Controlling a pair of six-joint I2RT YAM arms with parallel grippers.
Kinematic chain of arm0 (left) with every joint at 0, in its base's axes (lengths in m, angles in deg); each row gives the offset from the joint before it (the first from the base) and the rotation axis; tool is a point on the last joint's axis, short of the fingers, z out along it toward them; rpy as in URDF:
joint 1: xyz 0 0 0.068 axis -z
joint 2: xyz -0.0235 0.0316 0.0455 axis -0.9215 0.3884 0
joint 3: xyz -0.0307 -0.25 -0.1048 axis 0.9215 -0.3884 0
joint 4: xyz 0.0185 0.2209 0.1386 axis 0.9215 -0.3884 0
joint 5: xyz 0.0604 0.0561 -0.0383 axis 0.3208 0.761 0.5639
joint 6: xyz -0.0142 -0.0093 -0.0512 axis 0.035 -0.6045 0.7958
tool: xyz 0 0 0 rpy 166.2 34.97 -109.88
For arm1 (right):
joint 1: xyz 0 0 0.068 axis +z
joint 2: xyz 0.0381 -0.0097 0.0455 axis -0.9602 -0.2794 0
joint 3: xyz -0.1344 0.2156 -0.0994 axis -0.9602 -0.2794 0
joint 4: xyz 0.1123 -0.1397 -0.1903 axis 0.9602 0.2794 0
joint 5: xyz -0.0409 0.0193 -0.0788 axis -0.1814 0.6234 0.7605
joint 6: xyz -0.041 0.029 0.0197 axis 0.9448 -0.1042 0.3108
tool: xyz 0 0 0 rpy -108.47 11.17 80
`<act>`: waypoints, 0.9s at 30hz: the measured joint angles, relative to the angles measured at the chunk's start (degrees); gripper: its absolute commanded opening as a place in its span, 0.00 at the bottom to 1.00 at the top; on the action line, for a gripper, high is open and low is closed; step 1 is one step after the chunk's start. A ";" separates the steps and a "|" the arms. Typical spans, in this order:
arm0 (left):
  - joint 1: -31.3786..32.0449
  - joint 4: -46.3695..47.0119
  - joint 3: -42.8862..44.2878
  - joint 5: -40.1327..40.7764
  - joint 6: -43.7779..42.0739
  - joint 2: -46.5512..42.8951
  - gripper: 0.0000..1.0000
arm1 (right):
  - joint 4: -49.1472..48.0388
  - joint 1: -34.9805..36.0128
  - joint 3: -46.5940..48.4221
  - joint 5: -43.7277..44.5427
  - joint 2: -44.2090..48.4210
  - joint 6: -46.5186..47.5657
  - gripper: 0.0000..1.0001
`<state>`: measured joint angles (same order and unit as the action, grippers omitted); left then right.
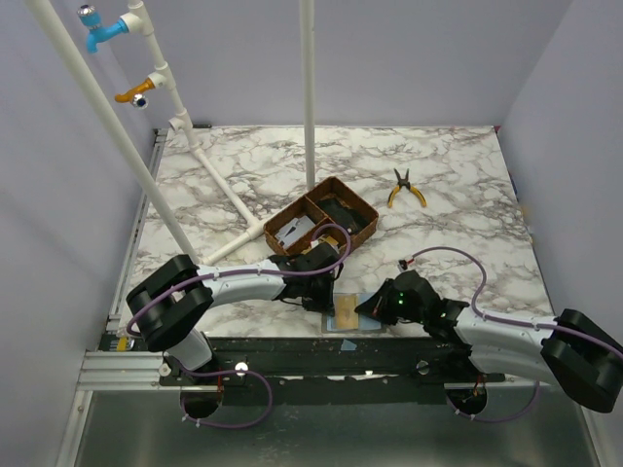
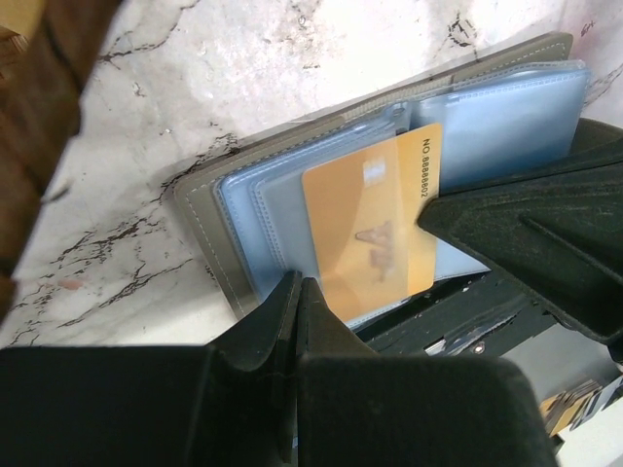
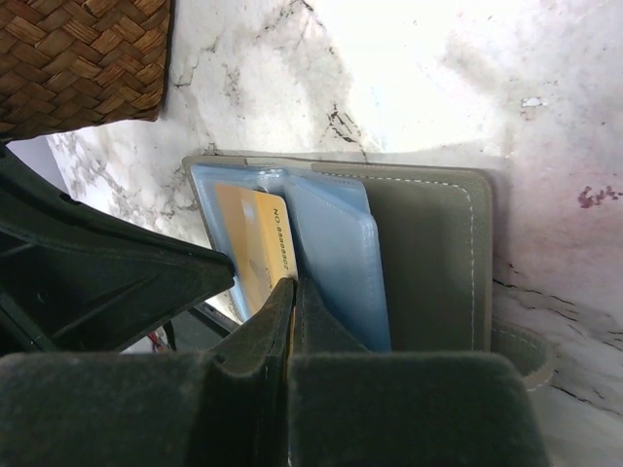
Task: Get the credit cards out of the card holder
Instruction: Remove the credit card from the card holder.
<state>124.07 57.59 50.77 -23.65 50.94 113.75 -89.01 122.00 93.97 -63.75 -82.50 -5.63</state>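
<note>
The card holder (image 2: 200, 209) lies open at the table's (image 1: 467, 195) near edge. My right gripper (image 3: 289, 287) pinches its gold card (image 2: 365, 224); my left gripper (image 2: 297, 287), jaws pressed together, sits at its left edge. A tray (image 1: 358, 209) and pliers (image 1: 406, 191) lie beyond.

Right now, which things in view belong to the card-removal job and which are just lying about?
Job: card holder, orange card in its sleeve, left hand, right hand.
Lying about: brown tray, yellow-handled pliers, white pipe frame.
</note>
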 measured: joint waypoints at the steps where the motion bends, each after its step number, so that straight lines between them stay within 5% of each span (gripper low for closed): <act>1: -0.09 -0.07 0.02 0.00 0.02 0.00 0.00 | 0.42 -0.04 0.00 0.07 0.31 0.11 0.01; 27: -0.61 -0.22 0.00 -0.04 0.61 0.00 0.00 | 12.90 -0.72 0.74 3.15 9.94 2.03 0.01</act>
<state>123.46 57.37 50.77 -23.70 51.56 113.75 -76.12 121.28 94.71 -60.61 -72.55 -3.60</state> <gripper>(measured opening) 0.009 0.009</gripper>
